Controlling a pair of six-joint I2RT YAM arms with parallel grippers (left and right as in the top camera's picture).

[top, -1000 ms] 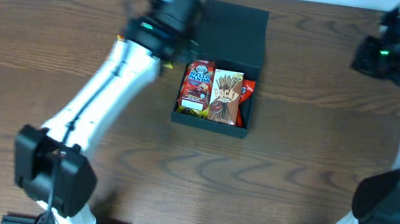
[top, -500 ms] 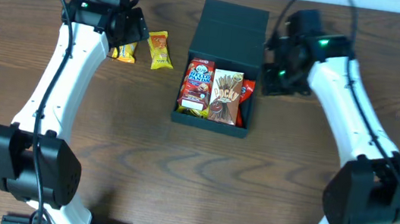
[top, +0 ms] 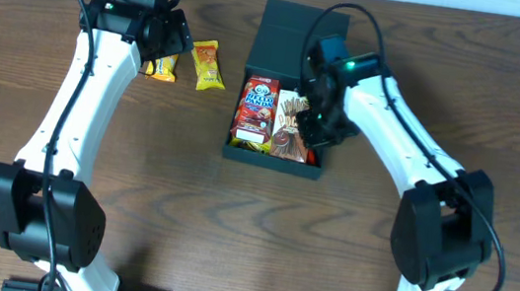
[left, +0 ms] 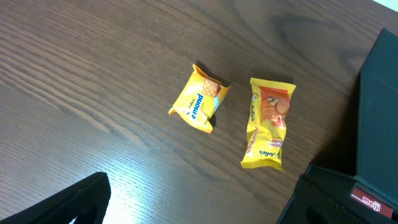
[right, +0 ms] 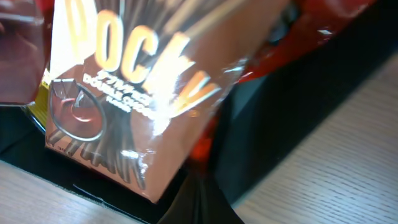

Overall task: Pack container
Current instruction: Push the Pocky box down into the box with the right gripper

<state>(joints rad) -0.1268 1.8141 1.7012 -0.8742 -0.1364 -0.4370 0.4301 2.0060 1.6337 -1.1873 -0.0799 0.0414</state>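
Observation:
The black container (top: 304, 32) stands open at the table's middle, its flap lid folded back. Inside lie a red Hello Panda packet (top: 256, 113), a brown Pocky packet (top: 287, 124) and a red packet (top: 314, 155). My right gripper (top: 315, 127) is down in the box's right part, its fingers (right: 202, 202) shut together at the Pocky packet's (right: 130, 81) edge, beside the red packet (right: 311, 25) and the box wall (right: 292, 106). My left gripper (top: 158, 49) is open (left: 205, 211) above two yellow snack packets (left: 199, 98) (left: 268, 123).
The two yellow packets (top: 160, 69) (top: 207, 65) lie on the wooden table left of the box. The box's corner (left: 379, 112) shows at the right of the left wrist view. Both arm bases stand at the table's front edge.
My right gripper has come from the far right corner to the box's right side and then down into it. My left arm swung left from the box to above the yellow packets.

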